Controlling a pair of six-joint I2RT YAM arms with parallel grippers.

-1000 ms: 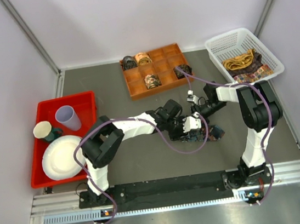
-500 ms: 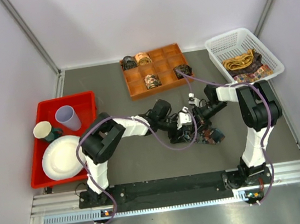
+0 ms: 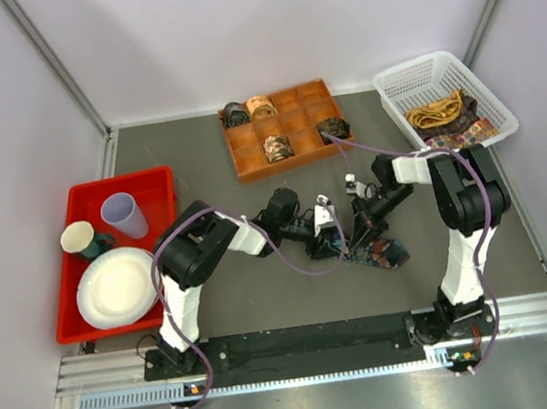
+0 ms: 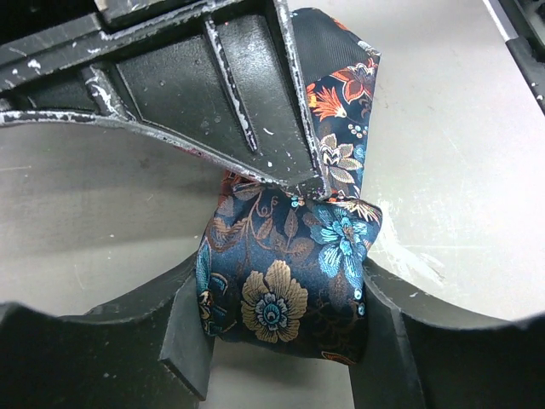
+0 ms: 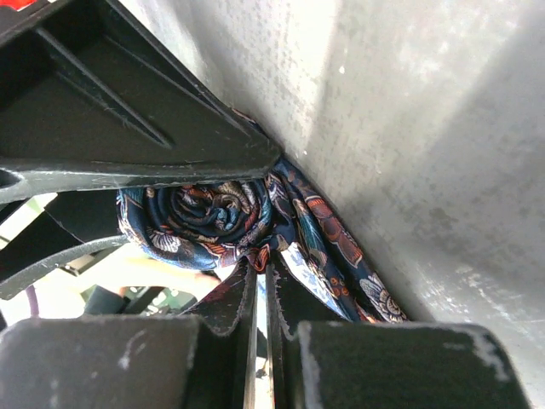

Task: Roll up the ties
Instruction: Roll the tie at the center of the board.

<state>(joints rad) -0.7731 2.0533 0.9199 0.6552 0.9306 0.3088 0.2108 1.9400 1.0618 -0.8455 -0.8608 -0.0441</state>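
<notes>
A dark floral tie (image 3: 379, 252) lies mid-table, partly coiled, its tail pointing right. In the left wrist view the coil (image 4: 289, 281) sits between my left gripper's (image 4: 281, 341) two fingers, touching both pads. The right gripper's tips (image 4: 317, 182) come down onto the coil where the tail leaves it. In the right wrist view the spiral end of the coil (image 5: 200, 217) shows, with my right gripper (image 5: 266, 271) shut and a small fold of fabric pinched at its tips. From above, the left gripper (image 3: 337, 241) and right gripper (image 3: 361, 227) meet over the tie.
An orange compartment tray (image 3: 292, 96) at the back holds several rolled ties (image 3: 277, 147). The white basket (image 3: 408, 74) at back right holds unrolled ties (image 3: 443, 114). A red tray (image 3: 81, 195) on the left carries a cup, mug and plate. Purple cables loop around both arms.
The left arm's wrist has turned, and its gripper still reaches the coil from the left. More of the tie's tail shows at the right. The right gripper has barely moved.
</notes>
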